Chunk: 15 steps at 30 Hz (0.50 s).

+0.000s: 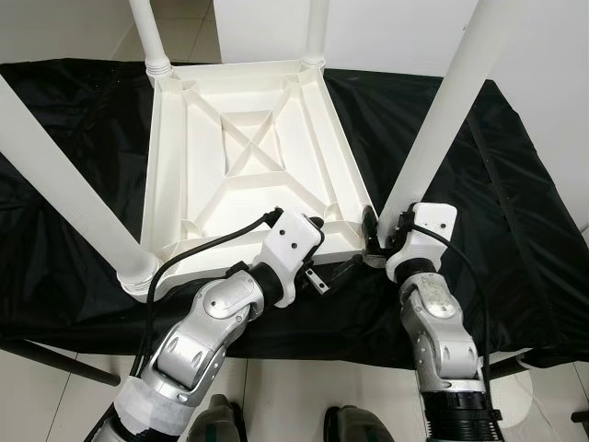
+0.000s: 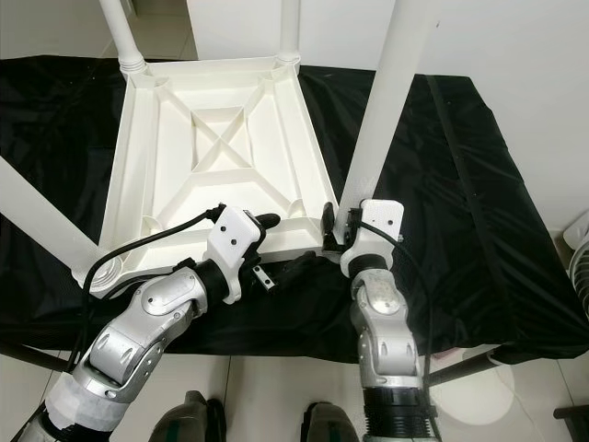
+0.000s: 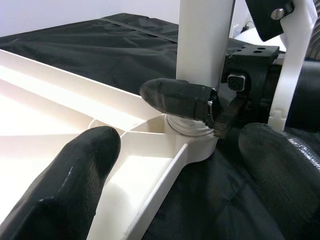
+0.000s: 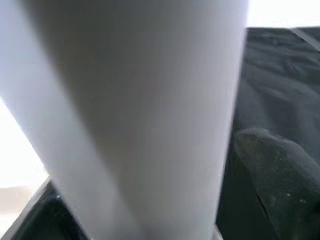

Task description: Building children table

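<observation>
A white plastic children's table (image 1: pixel 248 157) lies upside down on a black cloth, its ribbed underside facing up and its legs standing up. My right gripper (image 1: pixel 379 238) is open around the base of the near-right leg (image 1: pixel 442 110), just above its socket at the corner. In the left wrist view one right finger (image 3: pixel 175 97) wraps that leg (image 3: pixel 205 40). The right wrist view has the leg (image 4: pixel 140 100) pressed close beside a finger (image 4: pixel 275 170). My left gripper (image 1: pixel 327 253) is open at the table's near rim, one finger (image 3: pixel 70 190) over the underside, the other (image 3: pixel 280 170) outside over the cloth.
The other legs stand at near left (image 1: pixel 64 184), far left (image 1: pixel 147 32) and far right (image 1: pixel 316 28). The black cloth (image 1: pixel 515 184) covers the work surface, with its front edge just before my arms. Pale tiled floor (image 1: pixel 294 387) lies below.
</observation>
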Motion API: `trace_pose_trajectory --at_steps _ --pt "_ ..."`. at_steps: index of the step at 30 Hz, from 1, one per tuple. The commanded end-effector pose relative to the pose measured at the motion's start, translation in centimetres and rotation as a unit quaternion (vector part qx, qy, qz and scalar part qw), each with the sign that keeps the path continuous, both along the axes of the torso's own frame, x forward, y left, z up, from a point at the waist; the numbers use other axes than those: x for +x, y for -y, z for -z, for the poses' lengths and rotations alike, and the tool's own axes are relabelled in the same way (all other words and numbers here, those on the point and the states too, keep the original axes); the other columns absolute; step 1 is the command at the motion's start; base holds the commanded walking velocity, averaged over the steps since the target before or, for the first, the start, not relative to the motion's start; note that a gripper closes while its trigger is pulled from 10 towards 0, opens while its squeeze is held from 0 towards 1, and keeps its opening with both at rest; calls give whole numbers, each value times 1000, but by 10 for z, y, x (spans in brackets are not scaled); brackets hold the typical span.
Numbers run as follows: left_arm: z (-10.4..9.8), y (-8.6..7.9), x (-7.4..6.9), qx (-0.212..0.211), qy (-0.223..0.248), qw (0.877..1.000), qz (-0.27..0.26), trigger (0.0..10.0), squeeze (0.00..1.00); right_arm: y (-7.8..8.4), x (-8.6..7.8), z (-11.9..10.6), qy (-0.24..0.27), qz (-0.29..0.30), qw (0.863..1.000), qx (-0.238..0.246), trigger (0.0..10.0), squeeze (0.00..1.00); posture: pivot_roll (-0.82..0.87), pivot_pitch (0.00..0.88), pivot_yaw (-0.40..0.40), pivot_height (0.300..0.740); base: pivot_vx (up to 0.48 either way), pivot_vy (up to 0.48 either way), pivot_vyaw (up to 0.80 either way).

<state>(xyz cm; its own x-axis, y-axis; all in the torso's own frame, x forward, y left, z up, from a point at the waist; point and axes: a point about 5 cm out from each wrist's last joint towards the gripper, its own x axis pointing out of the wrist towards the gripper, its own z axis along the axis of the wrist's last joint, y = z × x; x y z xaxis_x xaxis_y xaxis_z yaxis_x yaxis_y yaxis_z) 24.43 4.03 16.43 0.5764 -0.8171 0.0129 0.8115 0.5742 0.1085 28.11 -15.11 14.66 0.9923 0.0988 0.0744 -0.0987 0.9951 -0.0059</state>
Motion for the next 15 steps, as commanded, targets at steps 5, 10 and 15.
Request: trace_pose_trajectory --at_steps 5,10,15 --pt "0 0 2 2 -1 1000 6 10000 0 9 8 -1 3 -151 986 -74 10000 0 -45 83 21 740 0 0 0" --pt "-1 0 2 2 -1 1000 8 10000 0 9 9 1 0 -213 973 -91 10000 0 -46 81 26 740 0 0 0" --pt "-1 -1 2 5 -1 1000 12 10000 0 5 12 6 -10 -280 954 -110 10000 0 -41 80 29 740 0 0 0"
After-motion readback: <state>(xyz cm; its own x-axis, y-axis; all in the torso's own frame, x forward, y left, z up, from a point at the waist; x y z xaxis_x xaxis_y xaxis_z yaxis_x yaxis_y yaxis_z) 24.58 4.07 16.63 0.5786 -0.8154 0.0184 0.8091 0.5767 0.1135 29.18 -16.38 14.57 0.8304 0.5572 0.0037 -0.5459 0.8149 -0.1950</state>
